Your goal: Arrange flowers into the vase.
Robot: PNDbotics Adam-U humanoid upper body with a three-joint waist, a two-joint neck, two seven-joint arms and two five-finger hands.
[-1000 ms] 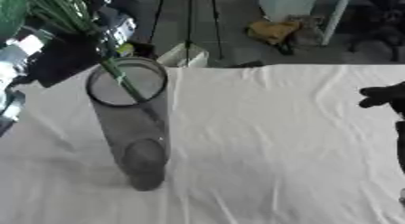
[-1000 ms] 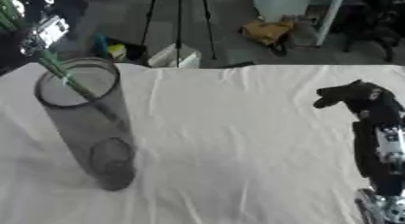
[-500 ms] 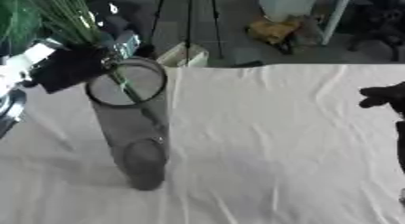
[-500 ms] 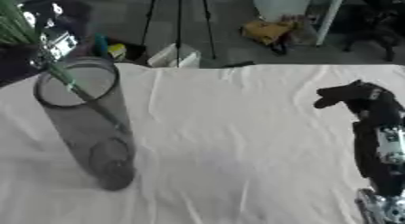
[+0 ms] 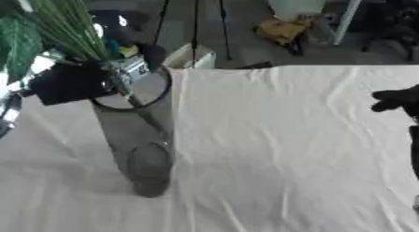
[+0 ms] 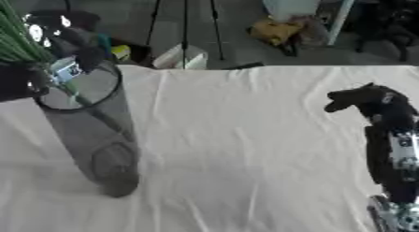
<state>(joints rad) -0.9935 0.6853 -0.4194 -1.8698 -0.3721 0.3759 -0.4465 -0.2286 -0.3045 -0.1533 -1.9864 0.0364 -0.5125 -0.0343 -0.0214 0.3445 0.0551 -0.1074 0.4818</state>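
White cloth [image 5: 270, 147] covers the table; right hand [image 6: 364, 97] idles curled at the right. Dark vase [image 5: 135, 133] stands upright, left. Left hand [image 5: 74, 81] clamps green stems [image 5: 61, 25] at its rim, stems slanting up-left.

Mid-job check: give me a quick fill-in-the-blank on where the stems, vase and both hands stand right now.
1. The left robot hand holds the green stems over the mouth of the ____.
2. The vase stands on a ____ tablecloth.
3. The right robot hand holds ____.
4. The stem ends have entered the vase at its ____.

Missing words: vase; white; nothing; top
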